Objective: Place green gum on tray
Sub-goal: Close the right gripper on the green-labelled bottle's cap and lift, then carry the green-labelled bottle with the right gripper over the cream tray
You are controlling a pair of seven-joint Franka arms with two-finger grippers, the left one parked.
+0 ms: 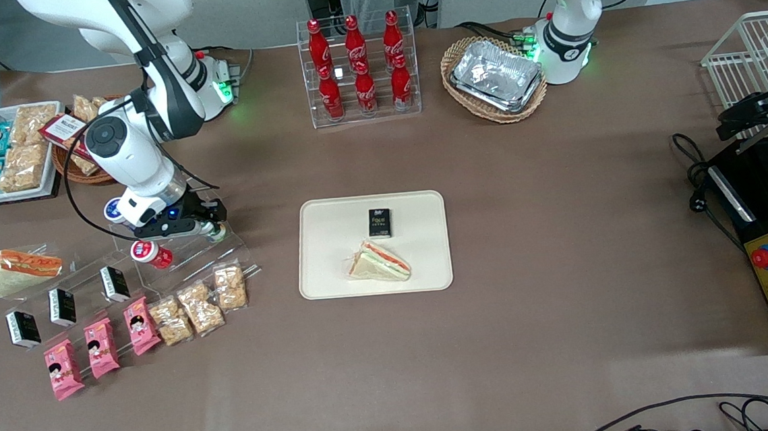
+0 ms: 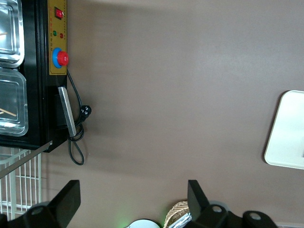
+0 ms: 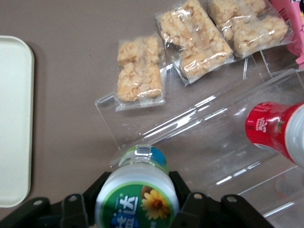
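The green gum (image 3: 137, 202), a small pale bottle with a round green-and-white lid showing a yellow flower, sits between the black fingers (image 3: 186, 199) of my gripper (image 3: 137, 189), which press against both of its sides. In the front view my gripper (image 1: 211, 230) is at the upper step of a clear acrylic stand (image 1: 184, 260), with the green gum (image 1: 217, 234) just showing under it. The cream-beige tray (image 1: 326, 273) lies flat mid-table, toward the parked arm from the gripper; its rounded edge (image 3: 15, 118) shows in the right wrist view.
A wrapped sandwich (image 1: 379, 262) and a black packet (image 1: 379, 222) lie on the tray. A red-lidded bottle (image 1: 151, 253) and a blue-lidded one (image 1: 113, 209) rest on the stand beside my gripper. Snack bags (image 3: 140, 71) sit on its lower step. A cola rack (image 1: 359, 68) stands farther back.
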